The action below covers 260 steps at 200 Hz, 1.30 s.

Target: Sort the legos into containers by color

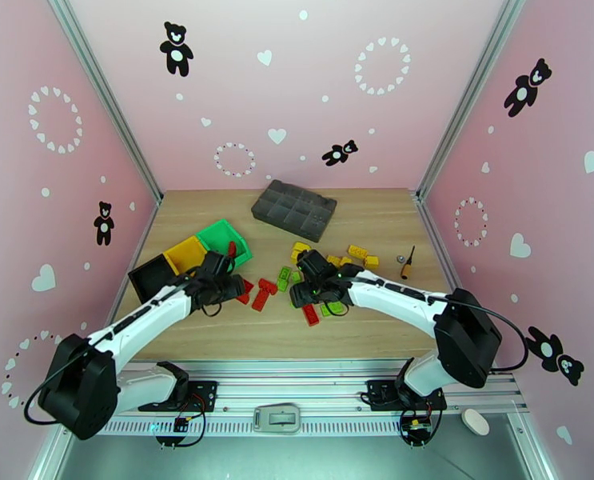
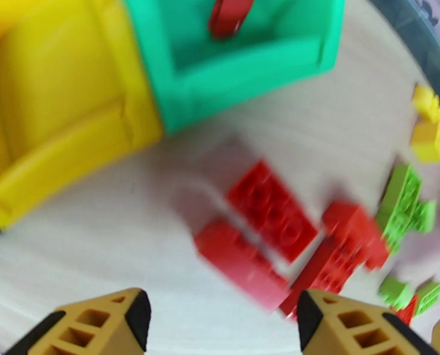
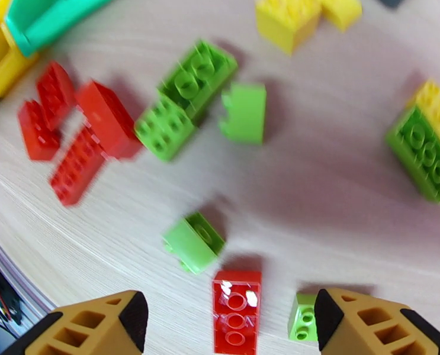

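While hovering above red bricks, left gripper spread wide, empty; right gripper likewise wide, empty, lone red brick between fingertips.

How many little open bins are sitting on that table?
3, in a diagonal row on the left of the table: a green bin farthest back, a yellow bin next to it, and a black bin nearest the front. None seems hidden.
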Available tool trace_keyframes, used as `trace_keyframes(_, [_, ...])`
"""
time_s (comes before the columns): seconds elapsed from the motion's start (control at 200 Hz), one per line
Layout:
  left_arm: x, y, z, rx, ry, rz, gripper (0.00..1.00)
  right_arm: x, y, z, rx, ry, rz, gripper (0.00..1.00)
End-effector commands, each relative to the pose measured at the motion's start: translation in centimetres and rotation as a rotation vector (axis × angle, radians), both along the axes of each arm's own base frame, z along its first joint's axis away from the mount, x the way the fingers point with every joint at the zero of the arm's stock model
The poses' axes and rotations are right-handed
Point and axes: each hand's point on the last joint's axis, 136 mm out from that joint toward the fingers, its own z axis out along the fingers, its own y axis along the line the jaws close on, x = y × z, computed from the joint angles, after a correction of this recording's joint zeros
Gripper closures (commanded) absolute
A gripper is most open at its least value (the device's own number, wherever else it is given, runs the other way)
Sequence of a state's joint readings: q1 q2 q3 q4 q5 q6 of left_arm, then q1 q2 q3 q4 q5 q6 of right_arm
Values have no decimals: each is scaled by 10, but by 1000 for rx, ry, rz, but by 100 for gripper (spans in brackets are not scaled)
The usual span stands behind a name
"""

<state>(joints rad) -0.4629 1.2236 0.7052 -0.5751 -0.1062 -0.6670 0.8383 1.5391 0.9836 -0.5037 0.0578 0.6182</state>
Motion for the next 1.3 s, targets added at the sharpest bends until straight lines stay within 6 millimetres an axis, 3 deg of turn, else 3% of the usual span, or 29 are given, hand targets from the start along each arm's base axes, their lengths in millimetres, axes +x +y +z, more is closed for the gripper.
trace_keyframes(0.0, [-8, -6, 2, -28, -24, 25, 27, -13, -7, -20, -22, 61, -11, 22])
trace_keyframes(0.245, [-29, -47, -7, -110, -33, -29, 23, -30, -13, -38, -81, 96, 8, 28])
trace_keyframes(0.37, [-35, -56, -15, -109, -27, -36, 22, -34, -9, -41, -96, 101, 28, 31])
trace_keyframes(0.681, [-39, -50, -14, -94, -43, -21, 19, -36, -5, -55, -136, 125, 41, 33])
trace_keyframes(1.026, [-35, -44, 0, -86, -82, -6, 3, -33, -6, -61, -161, 125, 38, 42])
trace_keyframes(1.156, [-26, -44, 10, -102, -99, -2, 2, -32, -7, -52, -159, 107, 33, 51])
trace_keyframes(1.296, [-11, -48, 29, -171, -124, -9, 2, -28, -9, -28, -140, 60, 33, 53])
